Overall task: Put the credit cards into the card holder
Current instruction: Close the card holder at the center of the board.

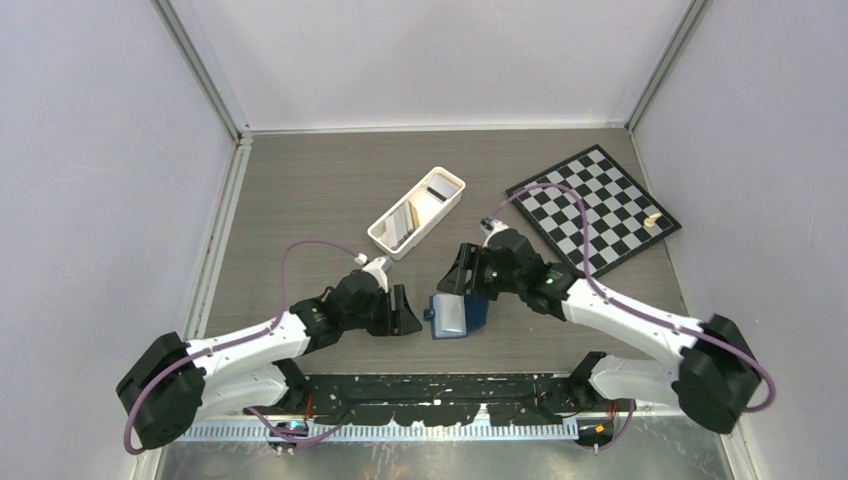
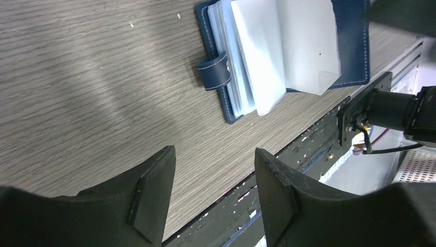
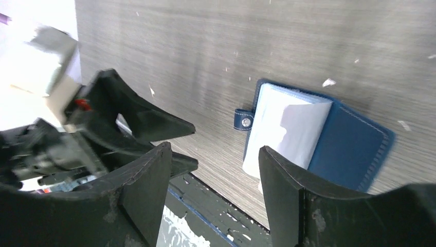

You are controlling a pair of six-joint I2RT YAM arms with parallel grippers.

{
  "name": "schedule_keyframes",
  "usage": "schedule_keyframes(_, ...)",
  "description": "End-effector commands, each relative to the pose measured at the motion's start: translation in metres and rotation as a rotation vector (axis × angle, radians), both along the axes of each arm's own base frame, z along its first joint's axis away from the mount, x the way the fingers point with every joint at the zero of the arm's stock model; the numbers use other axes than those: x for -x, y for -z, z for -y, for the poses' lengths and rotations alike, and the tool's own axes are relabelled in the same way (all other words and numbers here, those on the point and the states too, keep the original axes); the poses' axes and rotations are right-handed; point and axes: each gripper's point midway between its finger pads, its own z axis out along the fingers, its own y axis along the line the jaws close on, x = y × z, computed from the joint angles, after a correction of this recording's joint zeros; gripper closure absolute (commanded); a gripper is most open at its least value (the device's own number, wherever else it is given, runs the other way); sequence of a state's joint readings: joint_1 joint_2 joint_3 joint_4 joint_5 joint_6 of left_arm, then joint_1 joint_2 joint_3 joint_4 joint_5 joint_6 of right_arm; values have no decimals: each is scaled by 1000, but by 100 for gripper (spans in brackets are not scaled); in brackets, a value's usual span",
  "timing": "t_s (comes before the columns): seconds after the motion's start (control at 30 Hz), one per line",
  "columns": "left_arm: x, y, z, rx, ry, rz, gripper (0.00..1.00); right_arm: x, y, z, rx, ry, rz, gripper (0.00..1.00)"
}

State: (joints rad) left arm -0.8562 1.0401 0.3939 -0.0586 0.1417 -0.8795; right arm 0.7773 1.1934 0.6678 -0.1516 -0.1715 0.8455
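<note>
Claws (image 2: pixel 213 157) (image 3: pixel 214 154) agape, apparently off card holder (image 3: pixel 349 149)

One card holder (image 1: pixel 460 318), one white tray (image 1: pixel 437 226), one chessboard (image 1: pixel 596 205), one left claw (image 2: pixel 213 155), one right claw (image 3: pixel 216 150).

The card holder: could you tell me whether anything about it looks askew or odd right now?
Slightly. The card holder lies open on the table, about square to the near edge, and its clear sleeves are fanned up rather than lying flat. No damage shows.
</note>
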Motion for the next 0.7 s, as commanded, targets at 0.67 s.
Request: schedule_keyframes(0.67, -16, 7, 30, 2, 60, -21, 44, 14, 50, 113, 301, 227, -97, 47)
